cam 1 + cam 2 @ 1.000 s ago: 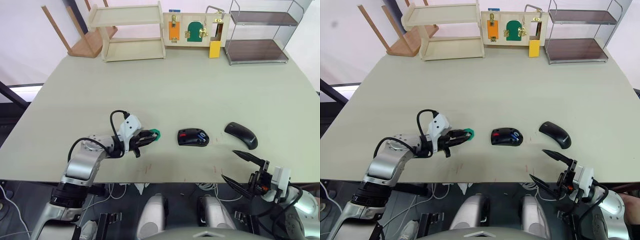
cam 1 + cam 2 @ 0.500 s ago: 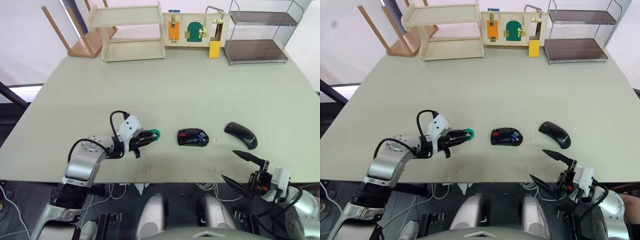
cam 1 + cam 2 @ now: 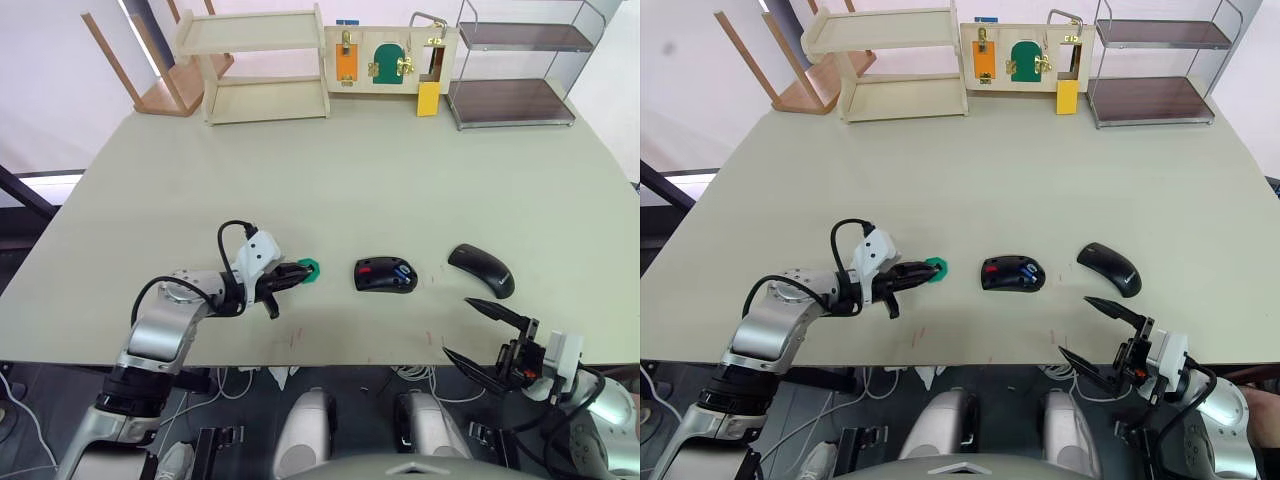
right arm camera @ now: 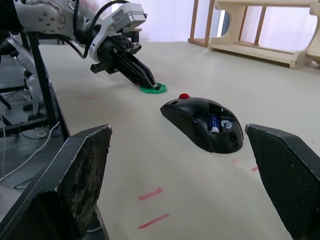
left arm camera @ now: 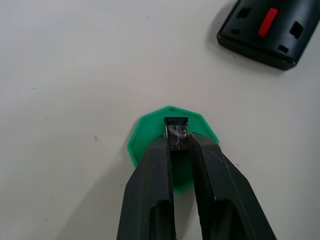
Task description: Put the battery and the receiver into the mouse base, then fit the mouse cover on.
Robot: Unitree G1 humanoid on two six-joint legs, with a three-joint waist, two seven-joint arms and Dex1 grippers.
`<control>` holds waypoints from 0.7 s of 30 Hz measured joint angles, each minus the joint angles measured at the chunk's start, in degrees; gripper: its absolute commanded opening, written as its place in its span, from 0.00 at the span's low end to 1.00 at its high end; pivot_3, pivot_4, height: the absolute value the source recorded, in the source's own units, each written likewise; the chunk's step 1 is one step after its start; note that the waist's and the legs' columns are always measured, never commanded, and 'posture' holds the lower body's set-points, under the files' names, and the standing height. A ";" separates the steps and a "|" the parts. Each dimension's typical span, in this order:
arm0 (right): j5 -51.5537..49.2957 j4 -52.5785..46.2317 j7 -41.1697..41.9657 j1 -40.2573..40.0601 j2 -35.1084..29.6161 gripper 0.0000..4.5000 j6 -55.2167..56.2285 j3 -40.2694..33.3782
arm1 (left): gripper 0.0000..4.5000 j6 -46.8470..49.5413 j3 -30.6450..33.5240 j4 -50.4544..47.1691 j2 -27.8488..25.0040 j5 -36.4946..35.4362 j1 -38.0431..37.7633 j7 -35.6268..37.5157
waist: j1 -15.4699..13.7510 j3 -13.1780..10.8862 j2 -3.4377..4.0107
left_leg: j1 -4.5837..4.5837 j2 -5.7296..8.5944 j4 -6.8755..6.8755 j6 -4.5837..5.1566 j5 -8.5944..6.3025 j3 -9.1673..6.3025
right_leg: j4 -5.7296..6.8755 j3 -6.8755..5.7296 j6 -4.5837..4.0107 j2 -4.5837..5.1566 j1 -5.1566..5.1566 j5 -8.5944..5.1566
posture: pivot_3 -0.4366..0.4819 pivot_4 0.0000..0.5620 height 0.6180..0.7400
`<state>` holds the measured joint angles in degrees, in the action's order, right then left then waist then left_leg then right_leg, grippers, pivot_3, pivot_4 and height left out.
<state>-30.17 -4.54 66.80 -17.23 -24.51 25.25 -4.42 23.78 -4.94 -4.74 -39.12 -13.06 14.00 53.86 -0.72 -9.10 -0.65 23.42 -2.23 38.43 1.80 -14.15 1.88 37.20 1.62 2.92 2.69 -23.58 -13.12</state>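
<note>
While the battery point(image 4: 214, 121) already lies in the mouse base point(image 3: 386, 275), the left hand point(image 5: 177, 145) pinches the receiver point(image 5: 176, 131) over the green disc point(image 5: 150, 135). Next: carry it into the base's slot. The right hand point(image 3: 492, 333) hangs open near the mouse cover point(image 3: 482, 270).

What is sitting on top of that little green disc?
The receiver sits on the green disc, pinched by the left pincer. The black fingers cover much of the disc.

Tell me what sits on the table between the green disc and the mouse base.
Nothing: the left eye view shows bare table between the green disc, where the left pincer grips the receiver, and the mouse base.
</note>
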 measured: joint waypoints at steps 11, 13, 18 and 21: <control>-1.47 -1.30 2.36 1.82 -0.09 1.00 -1.73 1.97 | 0.00 -3.56 0.37 1.82 -5.89 -0.74 5.87 8.75 | 0.00 -0.01 -0.01 | 0.01 0.00 0.00 0.00 0.00 0.02 | 0.05 0.01 0.00 -0.01 -0.02 -0.01 | 0.48 0.27 1.00; -1.92 -3.58 2.25 2.27 -0.64 1.00 -4.07 2.86 | 0.00 -6.08 0.22 4.58 -6.95 -0.75 8.73 12.60 | -0.02 -0.02 -0.02 | 0.01 0.00 0.01 0.00 0.00 0.02 | 0.07 0.01 0.00 -0.01 -0.03 -0.01 | 0.48 0.27 1.00; -3.19 -8.40 0.26 3.06 -2.24 1.00 -10.05 4.02 | 0.00 -9.67 -0.27 7.58 -7.46 -0.70 12.30 17.61 | -0.02 -0.02 -0.02 | 0.02 0.01 0.04 0.00 0.00 0.03 | 0.09 0.02 0.00 -0.01 -0.03 -0.01 | 0.48 0.27 1.00; -3.63 -11.64 -2.90 4.42 -2.80 1.00 -15.00 4.09 | 0.00 -11.36 -1.11 8.51 -7.33 -0.59 14.28 19.54 | -0.03 -0.03 -0.04 | 0.04 0.01 0.04 0.00 0.00 0.01 | 0.12 0.01 0.00 -0.02 -0.04 -0.01 | 0.48 0.27 1.00</control>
<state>-33.80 -16.17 63.90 -12.81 -27.31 10.25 -0.33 12.42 -6.05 3.77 -46.45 -13.64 28.28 73.40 -0.75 -9.12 -0.69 23.46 -2.22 38.48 1.80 -14.14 1.89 37.32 1.63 2.92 2.68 -23.62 -13.13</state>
